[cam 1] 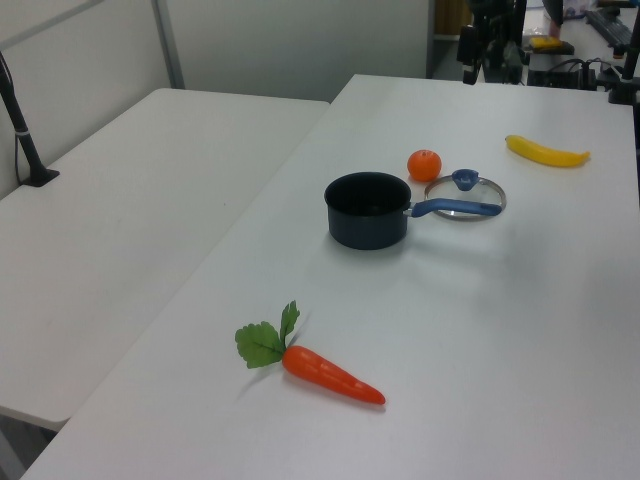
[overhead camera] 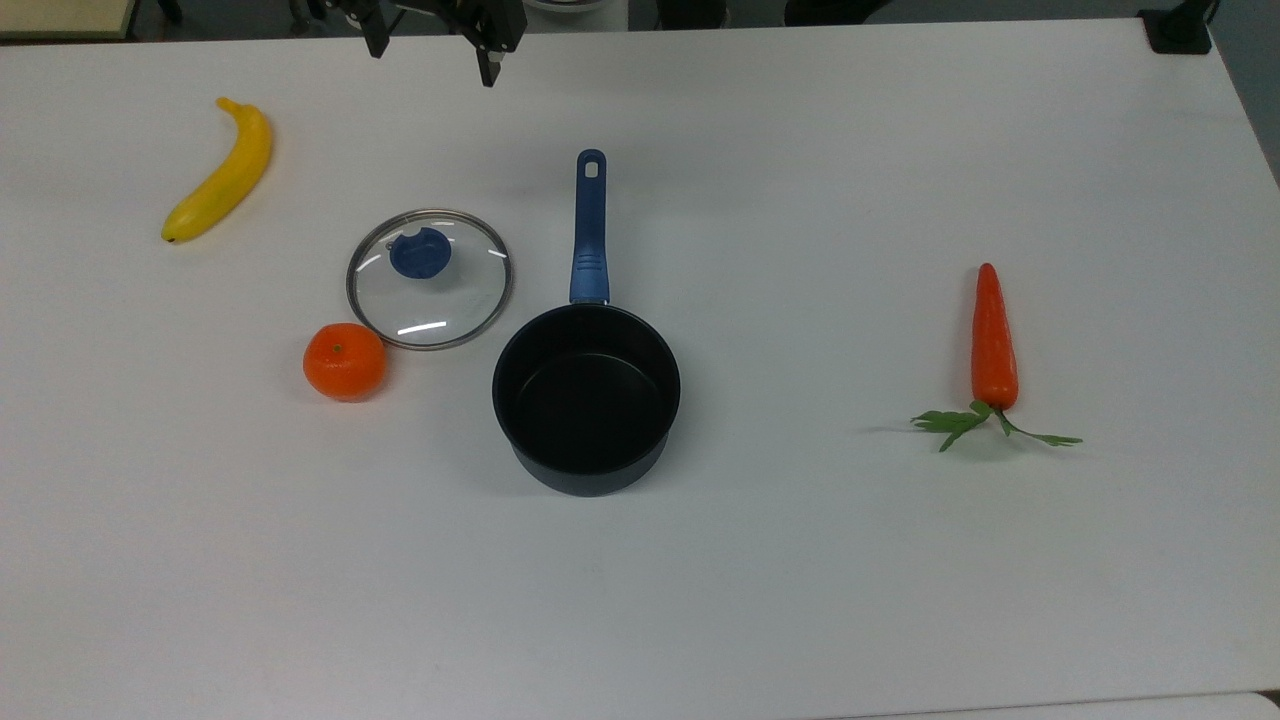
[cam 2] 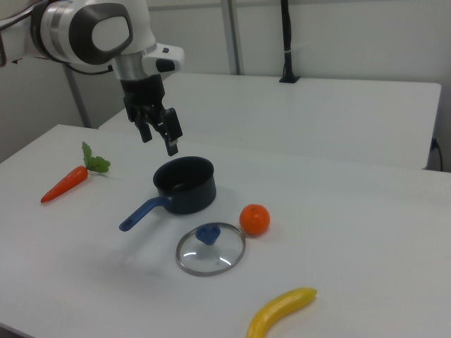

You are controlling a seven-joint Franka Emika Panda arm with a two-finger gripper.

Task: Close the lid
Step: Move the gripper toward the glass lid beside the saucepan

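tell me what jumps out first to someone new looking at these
A dark saucepan with a blue handle sits open mid-table, its glass lid lying flat beside it on the top view's left, next to an orange. The gripper hangs above the table, jaws open and empty. A carrot lies apart on the top view's right.
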